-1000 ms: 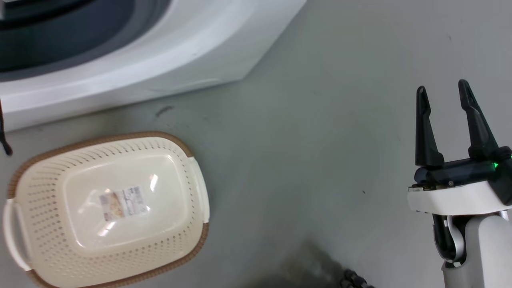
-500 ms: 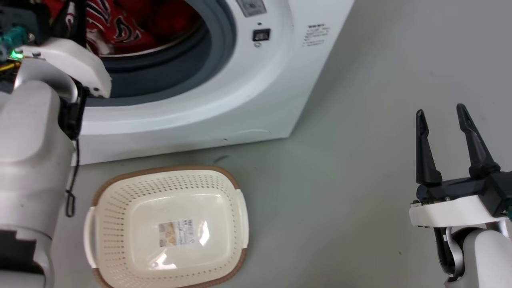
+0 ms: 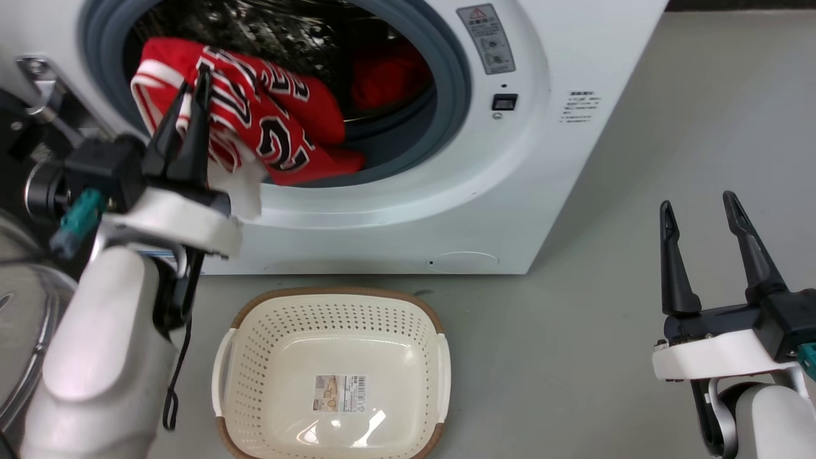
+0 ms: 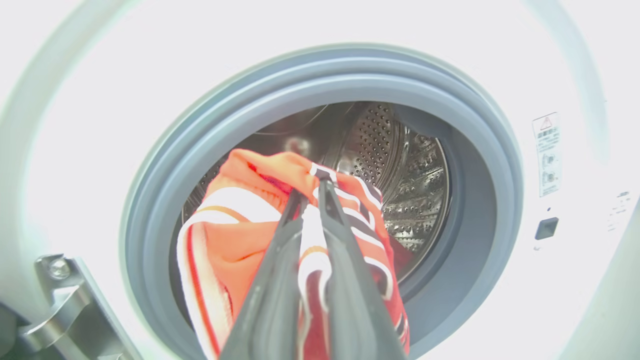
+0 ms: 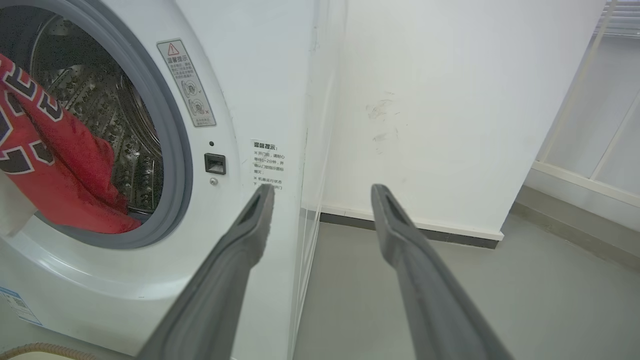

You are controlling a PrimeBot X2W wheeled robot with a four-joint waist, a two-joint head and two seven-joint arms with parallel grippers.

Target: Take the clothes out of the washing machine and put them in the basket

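Now, left hand [image 3: 194,81]: closed narrow on the jersey [image 3: 268,127], pinching a fold of its white-striped trim at the mouth of the washer [image 3: 561,159].
Left wrist view: my two fingers [image 4: 280,280] nearly meet, with red and white cloth squeezed between them. The perforated drum [image 4: 415,190] is behind.
Jersey: held up in the left half of the porthole, black numerals showing. Its lower end lies on the grey rim [image 3: 456,95].
Red cloth [image 3: 386,80]: deeper inside the drum, to the right of the jersey and apart from my left hand.
Right hand [image 3: 697,201]: fingers spread wide, holding nothing, above the floor [image 3: 574,350] well to the right of the washer.
Basket [image 3: 331,294]: upright on the floor just in front of the washer, below the porthole, with a paper label [image 3: 340,393] on its bare bottom.
Right wrist view: the washer's front corner and a white wall [image 5: 450,100] show between my fingers.
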